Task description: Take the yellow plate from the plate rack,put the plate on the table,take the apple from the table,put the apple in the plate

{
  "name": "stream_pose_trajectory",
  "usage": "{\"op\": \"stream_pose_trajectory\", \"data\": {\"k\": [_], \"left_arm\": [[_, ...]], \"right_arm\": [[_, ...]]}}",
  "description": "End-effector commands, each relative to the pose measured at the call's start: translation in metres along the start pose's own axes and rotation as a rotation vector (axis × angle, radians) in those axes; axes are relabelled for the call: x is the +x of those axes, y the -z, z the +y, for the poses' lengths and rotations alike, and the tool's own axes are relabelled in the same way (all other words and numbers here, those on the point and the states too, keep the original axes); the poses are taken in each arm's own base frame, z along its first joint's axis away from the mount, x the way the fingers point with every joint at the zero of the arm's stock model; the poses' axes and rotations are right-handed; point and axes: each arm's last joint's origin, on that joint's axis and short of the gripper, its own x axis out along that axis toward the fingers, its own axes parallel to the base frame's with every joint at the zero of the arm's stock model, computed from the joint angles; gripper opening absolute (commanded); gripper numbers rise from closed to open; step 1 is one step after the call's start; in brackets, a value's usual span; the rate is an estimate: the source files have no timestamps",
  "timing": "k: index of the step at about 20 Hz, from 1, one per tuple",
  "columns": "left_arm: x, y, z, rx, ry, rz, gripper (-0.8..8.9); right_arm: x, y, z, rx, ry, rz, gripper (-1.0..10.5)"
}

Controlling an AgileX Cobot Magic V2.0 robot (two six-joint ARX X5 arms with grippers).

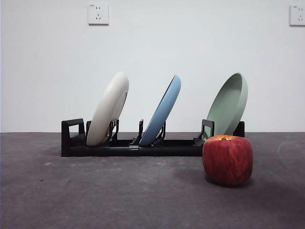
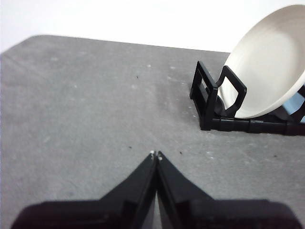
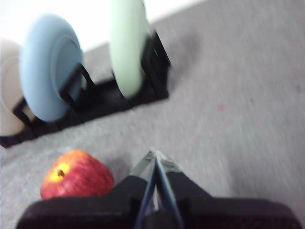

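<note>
Front view: the yellow plate (image 1: 108, 109) leans in the rack (image 1: 133, 147) at its loop end, the apple (image 1: 228, 160) on the table (image 1: 95, 191) near the other end.

Left wrist view: the left gripper (image 2: 156, 154), clenched and empty, faces the plate's end, nearer it.

Right wrist view: the right gripper (image 3: 153, 153), clenched and empty, hangs beside the apple.

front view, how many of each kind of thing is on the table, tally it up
plates: 3, cream, blue, green, all standing in the rack
rack: 1
apple: 1
total: 5
</note>
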Motion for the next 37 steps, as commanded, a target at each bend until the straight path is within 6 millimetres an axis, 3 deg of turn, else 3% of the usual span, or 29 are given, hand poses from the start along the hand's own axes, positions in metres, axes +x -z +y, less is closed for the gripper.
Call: {"op": "stream_pose_trajectory", "data": {"k": [1, 9, 16, 21, 24, 25, 27, 32, 37], "left_arm": [[-0.003, -0.012, -0.002, -0.1, 0.015, -0.018, -0.08], [0.007, -0.06, -0.011, -0.102, 0.072, 0.101, -0.08], [0.051, -0.124, -0.028, -0.125, 0.31, 0.259, -0.08], [0.089, -0.158, -0.037, -0.155, 0.455, 0.348, -0.07], [0.11, -0.172, -0.044, -0.143, 0.52, 0.399, 0.09], [0.117, -0.176, -0.048, -0.144, 0.528, 0.417, 0.68], [0.132, -0.184, -0.057, -0.14, 0.55, 0.45, 2.29], [0.173, -0.198, -0.091, -0.099, 0.591, 0.498, 2.28], [0.214, -0.198, -0.126, -0.009, 0.585, 0.54, 2.27]], "right_arm": [[-0.004, -0.016, 0.007, 0.029, 0.001, -0.002, -0.1], [0.01, -0.069, 0.028, -0.026, 0.002, 0.107, -0.1], [0.043, -0.111, 0.049, -0.038, -0.218, 0.284, 0.0], [0.067, -0.132, 0.057, -0.087, -0.289, 0.392, 0.2], [0.076, -0.142, 0.06, -0.107, -0.287, 0.407, 2.4], [0.078, -0.145, 0.061, -0.107, -0.288, 0.406, 2.6], [0.082, -0.149, 0.062, -0.108, -0.288, 0.406, 2.6], [0.084, -0.153, 0.064, -0.111, -0.29, 0.397, 2.6], [0.084, -0.153, 0.064, -0.11, -0.29, 0.399, 2.6]]}}
